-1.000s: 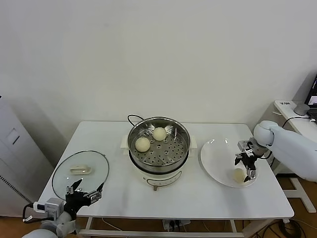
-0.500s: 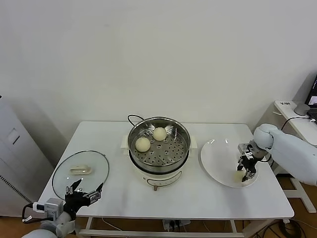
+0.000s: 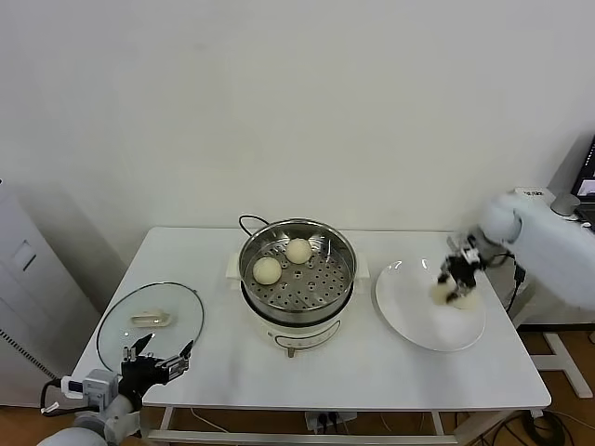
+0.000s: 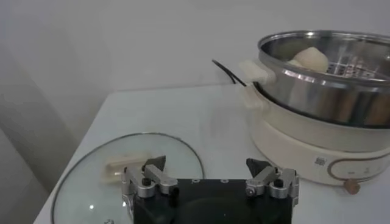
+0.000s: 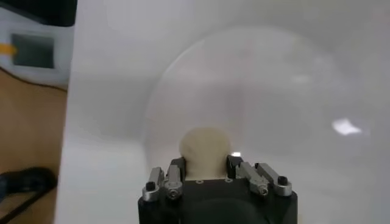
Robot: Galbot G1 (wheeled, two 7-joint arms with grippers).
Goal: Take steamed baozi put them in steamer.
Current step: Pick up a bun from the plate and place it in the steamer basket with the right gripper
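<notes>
Right gripper (image 3: 454, 282) up over the white plate (image 3: 409, 325), on the right side of the table (image 3: 372, 372), squeezed tight on one bun (image 5: 205, 147). Bun off the plate now, in the air. Two more baozi (image 3: 267, 270) already sitting in the steamer (image 3: 297, 243), in the middle, toward its far left part. Left gripper (image 3: 156, 355) spread wide, holding nothing, parked at the near left by the glass lid (image 3: 177, 302).

Could slip out on the way across, being soft and round. Could bump the tall steel rim if carried too low. Could land on top of the other buns if let go too far left.
</notes>
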